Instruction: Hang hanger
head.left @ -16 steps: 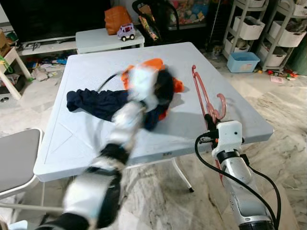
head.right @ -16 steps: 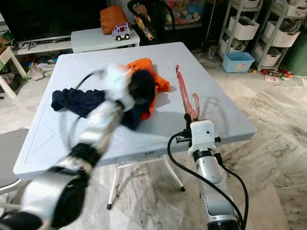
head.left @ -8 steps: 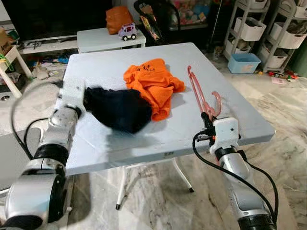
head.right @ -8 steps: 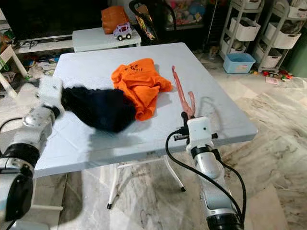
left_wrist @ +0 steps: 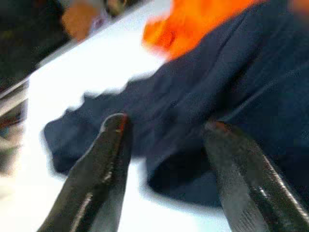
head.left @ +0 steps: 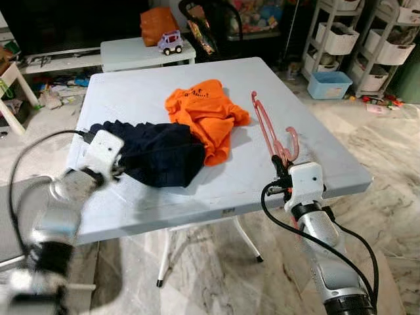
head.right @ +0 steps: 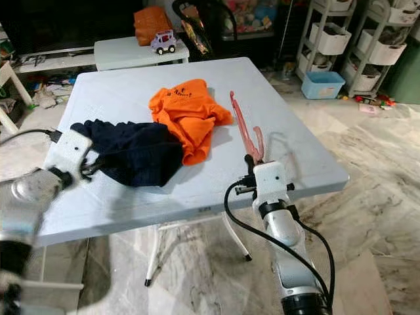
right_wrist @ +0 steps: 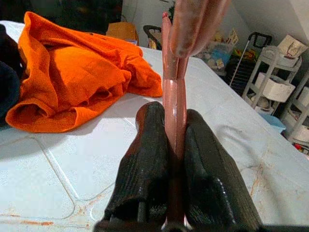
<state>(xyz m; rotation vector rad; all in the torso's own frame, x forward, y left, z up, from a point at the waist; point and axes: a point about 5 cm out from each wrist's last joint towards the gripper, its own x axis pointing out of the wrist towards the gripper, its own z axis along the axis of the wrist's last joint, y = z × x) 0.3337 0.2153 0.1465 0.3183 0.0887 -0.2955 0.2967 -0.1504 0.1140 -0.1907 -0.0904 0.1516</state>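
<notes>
Near the table [head.left: 197,197] front edge, the right gripper [right_wrist: 176,145] is clenched on the pink hanger [head.left: 269,125], which rises above the tabletop beside the orange garment [head.left: 210,115]. Judged light, rigid, smooth plastic; the low grip risks pivoting. At the table's left side, the left gripper [left_wrist: 164,140] is moving, released, by the navy garment [head.left: 161,151].

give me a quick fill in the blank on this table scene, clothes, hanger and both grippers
The right gripper is shut on the pink ____.
The left gripper, fingers open, is at the ____ garment.
The orange shirt lies on the ____, between the dark garment and the hanger.

Missing words: hanger; dark blue; table
</notes>
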